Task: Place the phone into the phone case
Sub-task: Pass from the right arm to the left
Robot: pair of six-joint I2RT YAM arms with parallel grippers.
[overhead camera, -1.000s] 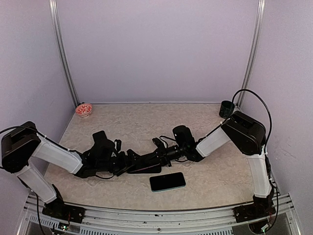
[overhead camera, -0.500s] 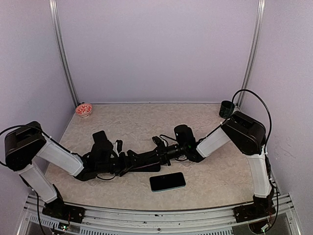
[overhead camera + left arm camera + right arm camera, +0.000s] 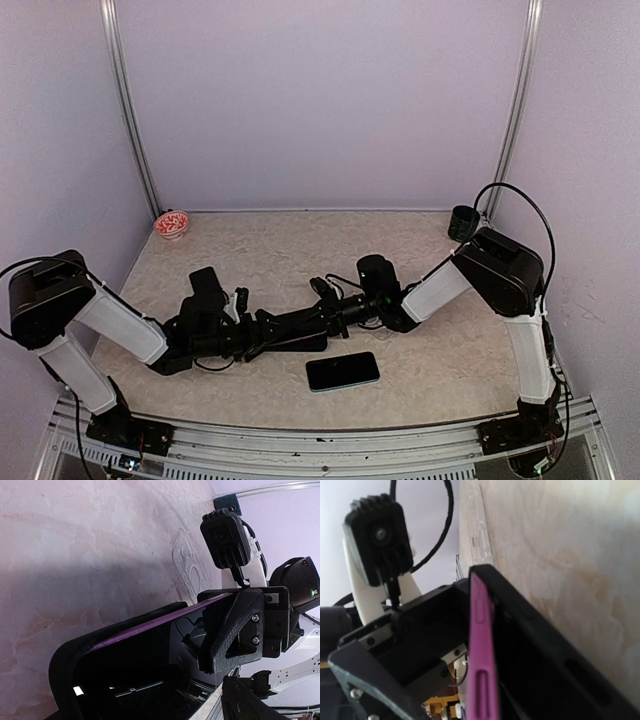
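A black phone case [image 3: 296, 326] with a purple-edged phone in it hangs between my two grippers, just above the table. In the left wrist view the case rim [image 3: 75, 652] wraps the purple edge [image 3: 165, 622] and the glossy screen [image 3: 130, 680]. In the right wrist view the purple edge [image 3: 482, 675] stands proud of the case wall [image 3: 545, 660]. My left gripper [image 3: 258, 331] is closing on the left end. My right gripper [image 3: 328, 312] is shut on the right end, and its finger [image 3: 235, 630] clamps over both the case and the purple edge.
A dark slab with a teal edge [image 3: 342, 371] lies flat near the table's front edge, just below the held case. A red-and-white bowl [image 3: 172, 224] stands at the back left and a dark cup [image 3: 462, 222] at the back right.
The case lay lower and flatter a second ago. It now sits slightly higher between the grippers, and the left arm has drawn a little to the left.
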